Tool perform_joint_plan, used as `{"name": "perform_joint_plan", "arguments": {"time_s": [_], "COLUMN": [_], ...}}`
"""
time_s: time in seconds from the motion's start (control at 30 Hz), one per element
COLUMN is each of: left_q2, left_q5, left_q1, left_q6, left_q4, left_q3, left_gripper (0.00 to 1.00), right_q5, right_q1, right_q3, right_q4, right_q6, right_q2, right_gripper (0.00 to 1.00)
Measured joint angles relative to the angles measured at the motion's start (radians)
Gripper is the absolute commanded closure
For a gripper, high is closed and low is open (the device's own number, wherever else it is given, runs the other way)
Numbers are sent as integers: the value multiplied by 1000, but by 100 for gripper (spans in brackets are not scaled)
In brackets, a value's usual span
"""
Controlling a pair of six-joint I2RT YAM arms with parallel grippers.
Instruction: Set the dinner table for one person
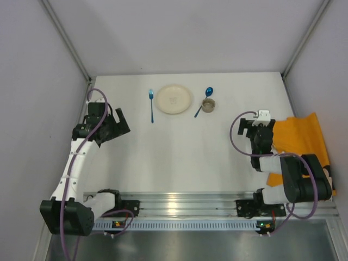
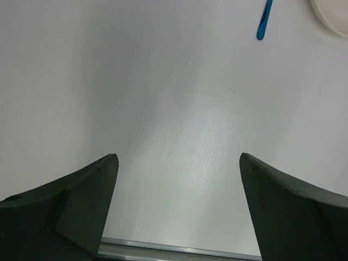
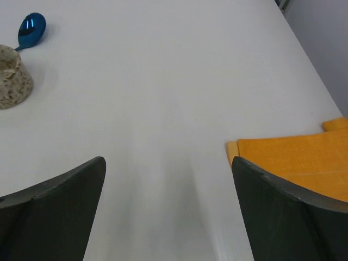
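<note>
Table (image 1: 179, 155) unset; left gripper (image 2: 178, 157) and right gripper (image 3: 167, 159) both stood released, empty. Risk: placemat (image 3: 296, 157) lay under the right arm (image 1: 296, 182); a one-corner pinch could bunch or snag it.

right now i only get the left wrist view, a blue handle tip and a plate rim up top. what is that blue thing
observer: a blue utensil, lying just left of the plate.
operator: anything past the plate
observer: a speckled cup on its right, a blue spoon beside it.
operator: any mat around
observer: an orange cloth at the table's right edge, by the open right gripper.
</note>
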Motion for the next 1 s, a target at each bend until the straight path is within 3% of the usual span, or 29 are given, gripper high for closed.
{"name": "perform_joint_plan", "arguments": {"time_s": [0.1,0.17,0.33,0.47,0.67,0.8,1.0], "left_q2": [17,37,77,84,76,54,2], "left_q5": [-13,-11,-6,8,66,83,79], "left_q1": [0,-3,-28,-42,-43,-43,-43], "left_q6": [-8,-13,-18,-23,-50,-64,-71], "left_q4": [-3,-5,-6,0,19,22,23], "left_q3": [3,10,21,25,5,-16,-44], "left_gripper": [2,2,2,2,2,1,1], "right_q5": [59,87,154,282,328,275,241], "right_q1": [50,51,-40,-150,-259,-270,-281], "right_q3": [87,208,521,671,682,694,712], "right_q4": [-232,-417,-811,-1120,-1405,-1507,-1558], "right_q6": [41,162,326,372,400,408,415], "right_q2": [-145,-246,-307,-227,-37,144,227], "right_gripper": [0,0,0,0,0,0,3]}}
